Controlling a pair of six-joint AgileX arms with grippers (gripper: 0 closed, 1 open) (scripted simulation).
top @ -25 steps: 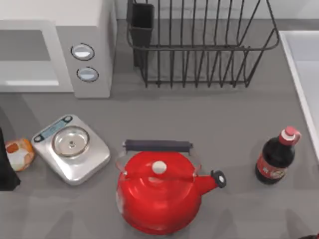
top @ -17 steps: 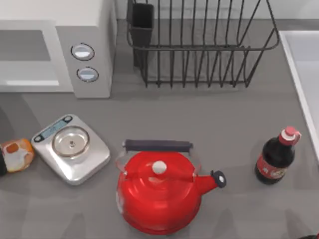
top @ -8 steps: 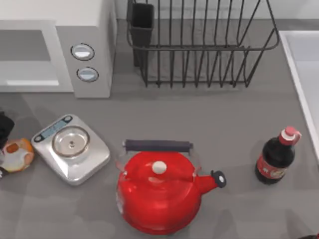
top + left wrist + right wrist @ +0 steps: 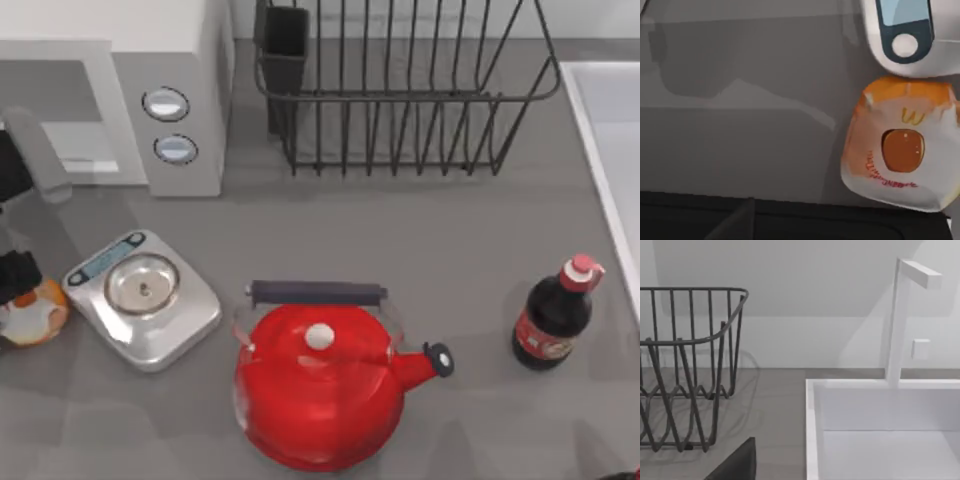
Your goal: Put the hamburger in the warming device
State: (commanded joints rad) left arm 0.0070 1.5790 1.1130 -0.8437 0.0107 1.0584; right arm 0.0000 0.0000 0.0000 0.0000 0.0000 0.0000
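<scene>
The hamburger (image 4: pixel 36 317), a small orange-tan wrapped bun with white patches, lies on the grey table at the far left, touching the silver scale (image 4: pixel 142 298). In the left wrist view the hamburger (image 4: pixel 902 155) rests on the table against the scale's edge (image 4: pixel 905 35). My left gripper (image 4: pixel 17 276) hangs just above the hamburger's far side, its grey arm link reaching over the front of the warming device. The warming device (image 4: pixel 190 110), a white microwave with two round knobs and a grey cavity (image 4: pixel 50 95), stands at the back left. My right arm is parked at the bottom right corner (image 4: pixel 626 474).
A big red kettle (image 4: pixel 315 385) with a dark handle stands at front centre. A dark cola bottle (image 4: pixel 553 318) is at the right. A black wire dish rack (image 4: pixel 400 90) fills the back middle. A white sink (image 4: pixel 880 430) runs along the right edge.
My left arm has swung from the hamburger's near side to its far side and come further into view, its grey link now showing. The hamburger has barely shifted.
</scene>
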